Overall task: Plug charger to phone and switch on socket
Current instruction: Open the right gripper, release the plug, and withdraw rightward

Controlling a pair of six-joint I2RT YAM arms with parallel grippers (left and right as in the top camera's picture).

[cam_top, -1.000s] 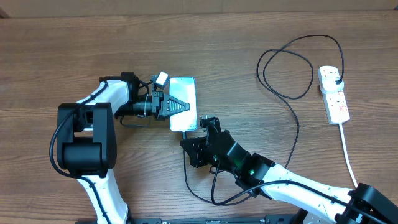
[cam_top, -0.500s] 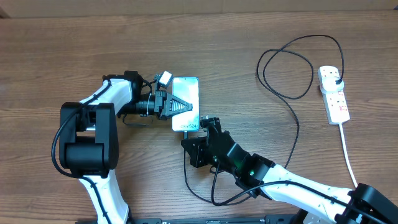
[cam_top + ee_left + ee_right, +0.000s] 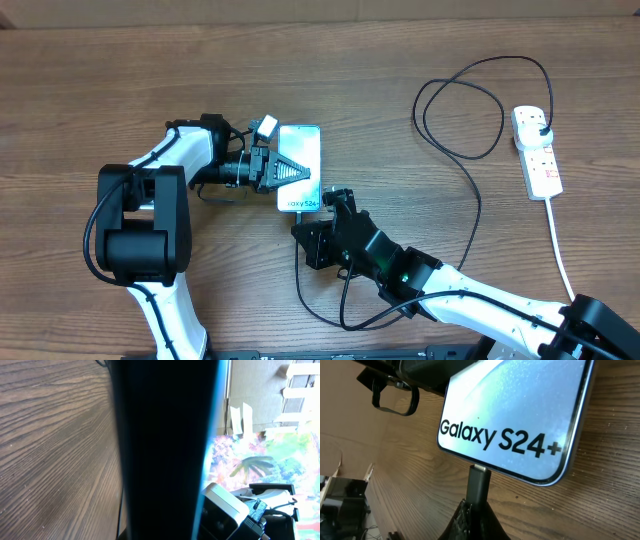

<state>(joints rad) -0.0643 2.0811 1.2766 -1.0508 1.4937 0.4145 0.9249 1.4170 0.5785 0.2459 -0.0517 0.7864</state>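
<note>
The phone is held screen-up above the table's middle, glowing cyan, with my left gripper shut across it from the left. In the left wrist view its dark body fills the centre. My right gripper is shut on the charger connector just below the phone's "Galaxy" end. In the right wrist view the connector stands out of my right gripper, its silver tip touching the bottom edge of the phone. The black cable loops right to a plug in the white socket.
The socket's thick white cord runs down the right side toward the front edge. The black cable also loops under my right arm near the front. A cardboard wall shows beyond the table.
My left gripper has shifted the phone a little right and toward the connector. The right gripper has barely moved.
</note>
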